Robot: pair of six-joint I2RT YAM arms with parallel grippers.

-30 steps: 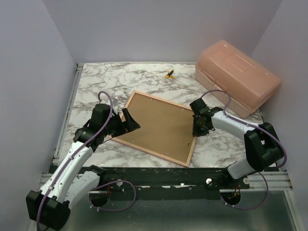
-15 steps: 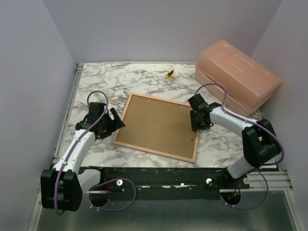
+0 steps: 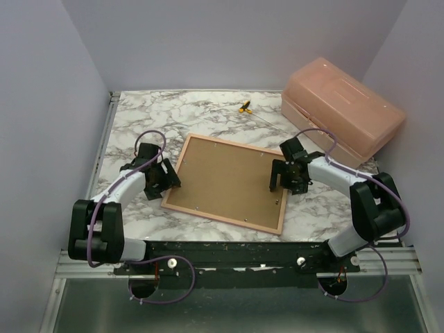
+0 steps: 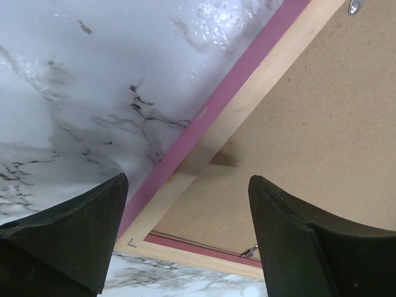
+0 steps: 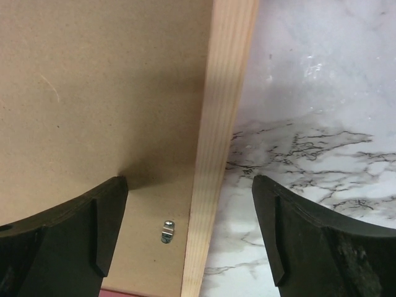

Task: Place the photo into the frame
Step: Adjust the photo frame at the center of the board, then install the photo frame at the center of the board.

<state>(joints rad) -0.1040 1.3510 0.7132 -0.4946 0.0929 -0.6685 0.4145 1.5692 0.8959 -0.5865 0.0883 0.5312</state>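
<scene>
Top external: sitting high above and behind the arm bases [image 3: 97, 239], looking forward and down, far enough back to be taking in the whole table [image 3: 173, 114] and the frame [image 3: 229, 182] on it; left wrist: pointing down past the left gripper [image 4: 185, 185], very close, catching the frame's left rail, one corner and marble beside it; right wrist: looking down past the right gripper [image 5: 189, 185], equally close, on the frame's right rail; both patches also showing in the top view.
</scene>
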